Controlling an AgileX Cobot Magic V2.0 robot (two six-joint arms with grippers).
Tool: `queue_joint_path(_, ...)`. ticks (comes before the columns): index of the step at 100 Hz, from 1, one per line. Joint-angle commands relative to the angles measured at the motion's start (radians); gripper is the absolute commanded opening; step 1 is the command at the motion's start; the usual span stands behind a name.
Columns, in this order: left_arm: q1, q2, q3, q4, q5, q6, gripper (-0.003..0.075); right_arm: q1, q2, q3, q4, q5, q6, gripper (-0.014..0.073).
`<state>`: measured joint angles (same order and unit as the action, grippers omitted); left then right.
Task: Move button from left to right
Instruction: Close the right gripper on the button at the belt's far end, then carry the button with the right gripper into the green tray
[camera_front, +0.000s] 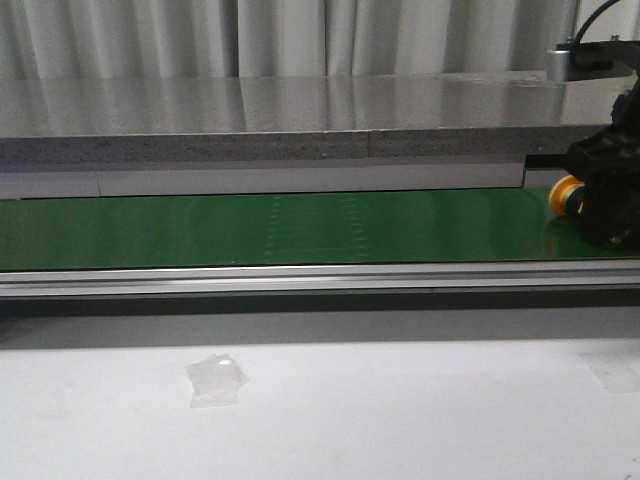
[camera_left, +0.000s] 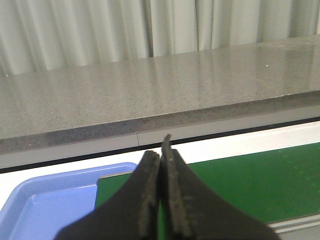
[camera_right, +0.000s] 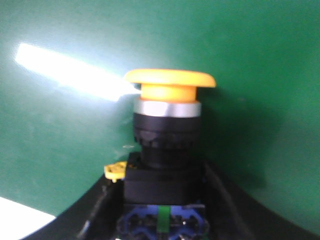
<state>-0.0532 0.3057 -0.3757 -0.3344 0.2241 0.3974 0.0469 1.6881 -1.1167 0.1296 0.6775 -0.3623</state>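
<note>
Stretching across the room, the green belt is smooth and glossy w/ a speckled grey stone counter behind it and a white table in front. At 3 o'clock in the front view the right gripper pinches the button by its blocky black body, round yellow cap poking out toward 9 o'clock, just over the belt. Risk as I see it: grip sits low on the body, so a quick swing could twist or drop it. Left gripper, dark rough pads pressed together, holds nothing, above a blue plastic tray. Small clear plastic scrap lies crumpled on the table.
</note>
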Motion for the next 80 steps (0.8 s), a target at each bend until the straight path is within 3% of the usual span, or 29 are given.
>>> queue_joint_path(1, -0.008, 0.006, -0.029, -0.013, -0.078, -0.002, -0.002, -0.004, -0.039, -0.058, 0.003, 0.026, -0.002, 0.0174)
queue_joint_path(31, -0.008, 0.006, -0.029, -0.013, -0.078, -0.002, -0.002, -0.055, -0.039, -0.231, 0.003, 0.151, -0.002, 0.0174)
queue_joint_path(53, -0.008, 0.006, -0.029, -0.013, -0.078, -0.002, -0.002, -0.198, -0.039, -0.327, -0.001, 0.165, -0.003, 0.0174)
queue_joint_path(80, -0.008, 0.006, -0.029, -0.013, -0.078, -0.002, -0.002, -0.38, -0.037, -0.33, -0.072, 0.135, -0.008, 0.0174)
